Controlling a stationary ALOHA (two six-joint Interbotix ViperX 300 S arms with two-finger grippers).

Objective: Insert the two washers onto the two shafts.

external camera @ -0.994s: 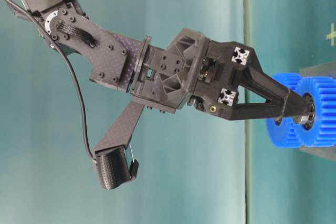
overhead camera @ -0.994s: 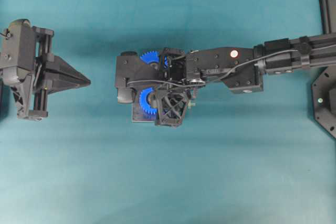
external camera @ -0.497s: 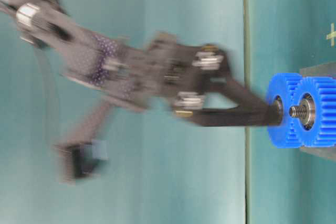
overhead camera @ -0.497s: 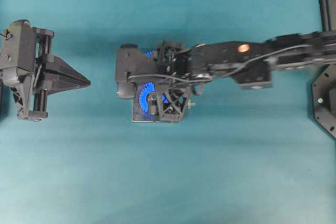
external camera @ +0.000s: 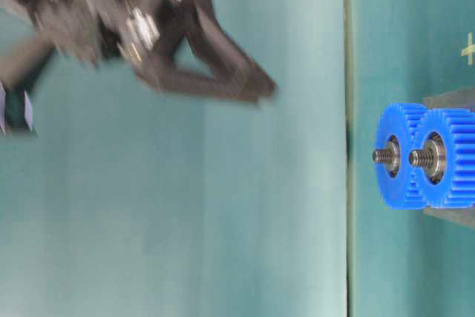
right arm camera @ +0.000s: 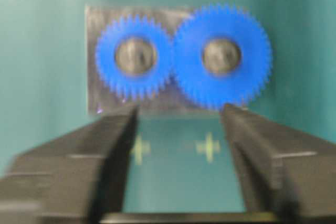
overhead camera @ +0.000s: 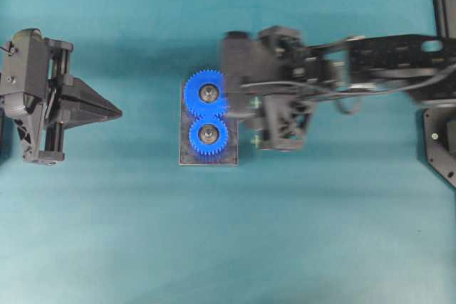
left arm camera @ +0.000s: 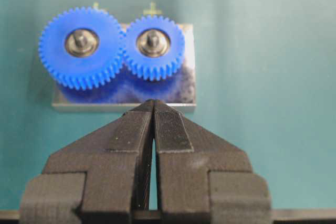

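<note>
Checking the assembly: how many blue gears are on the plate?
2. The larger gear sits at the plate's far end in the overhead view, the smaller gear right beside it, teeth meshing. Each sits on its own shaft. Nothing suggests a hidden third.

A flat grey metal plate point(overhead camera: 187, 160) on the teal table point(overhead camera: 214, 247) lies between the left pincer point(overhead camera: 120, 112) and the right pincer point(right arm camera: 178, 111), bearing a large blue toothed gear point(overhead camera: 208, 92) meshed with a smaller blue gear point(overhead camera: 209, 134), while two small yellow cross marks point(right arm camera: 208, 148) sit just ahead of the right pincer.
</note>
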